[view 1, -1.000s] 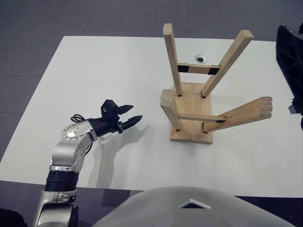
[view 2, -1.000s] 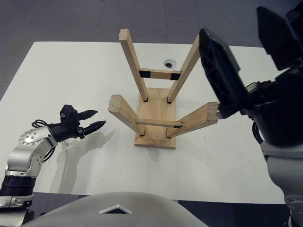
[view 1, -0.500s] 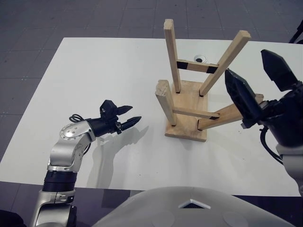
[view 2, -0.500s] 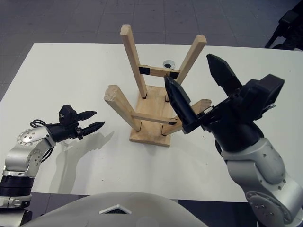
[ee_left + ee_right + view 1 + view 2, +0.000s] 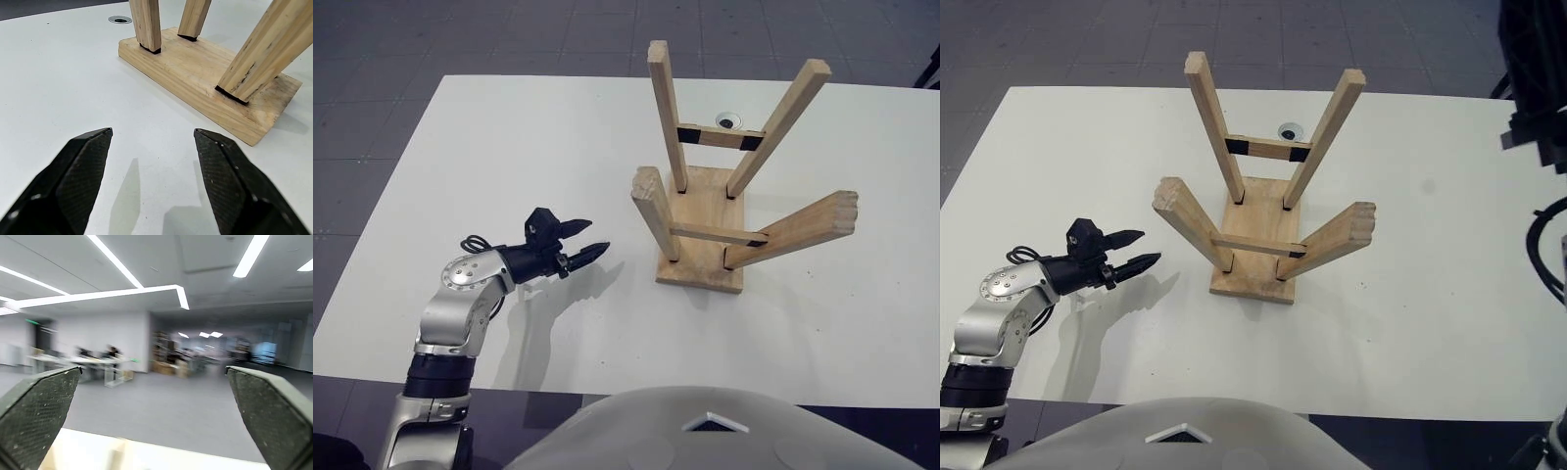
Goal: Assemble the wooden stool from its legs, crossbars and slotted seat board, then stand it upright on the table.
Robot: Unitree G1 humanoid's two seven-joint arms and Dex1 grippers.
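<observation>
Four legs slotted into seat board. Stool sits upside down, board flat on the white table, right of centre. Far pair near upright and splayed, near pair leaning hard outward. One crossbar ties the far pair, the other the near pair. Cable grommet just behind it. Left gripper low over the table's front left, aimed at the stool, well apart from it, fingers spread, nothing held. Right gripper raised, facing the room, fingers spread wide, nothing held.
</observation>
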